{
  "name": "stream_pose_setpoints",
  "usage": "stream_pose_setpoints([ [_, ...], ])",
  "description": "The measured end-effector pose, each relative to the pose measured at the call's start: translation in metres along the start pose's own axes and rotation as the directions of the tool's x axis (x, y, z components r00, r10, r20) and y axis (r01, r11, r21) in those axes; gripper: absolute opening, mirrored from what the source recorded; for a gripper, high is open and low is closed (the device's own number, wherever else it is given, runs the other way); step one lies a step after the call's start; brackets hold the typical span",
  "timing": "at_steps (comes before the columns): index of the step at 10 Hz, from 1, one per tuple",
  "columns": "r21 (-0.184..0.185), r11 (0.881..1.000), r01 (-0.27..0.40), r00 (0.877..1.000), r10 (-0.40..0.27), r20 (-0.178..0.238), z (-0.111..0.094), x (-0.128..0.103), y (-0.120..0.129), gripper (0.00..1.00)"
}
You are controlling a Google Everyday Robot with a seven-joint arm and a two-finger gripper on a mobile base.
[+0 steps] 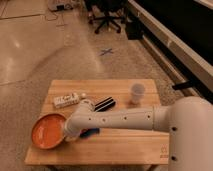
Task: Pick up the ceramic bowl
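The gripper (69, 134) is found at the end of the white arm (120, 119), lowered at the 3 o'clock rim of the ceramic bowl (47, 131). Its tip is hidden behind the wrist, so whether the bowl's edge is grasped cannot be told. The bowl itself is seen tilted at the wooden table's (125, 147) 8 o'clock corner, slightly over the edge.

The grasping step is judged to be in hand; no lift is evident. A firm pinch on the thin rim would be called for next, then a straight rise, since a shallow, plate-like bowl held at one edge may tilt or slip.

A blue item (91, 132) is glimpsed just under the arm, beside the bowl, possibly a cloth or sponge. A white packet (66, 100) is seen at 11 o'clock of the table, a dark striped object (105, 104) near the centre, and a translucent cup (137, 93) at 1 o'clock, well apart. Only the blue item is close enough to be disturbed.
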Motion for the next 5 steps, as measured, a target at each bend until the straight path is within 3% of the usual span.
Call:
stream_pose_setpoints([
  [5, 0.037, 0.999, -0.028, 0.999, 0.027, 0.018, -0.025, -0.001, -0.001, 0.0],
])
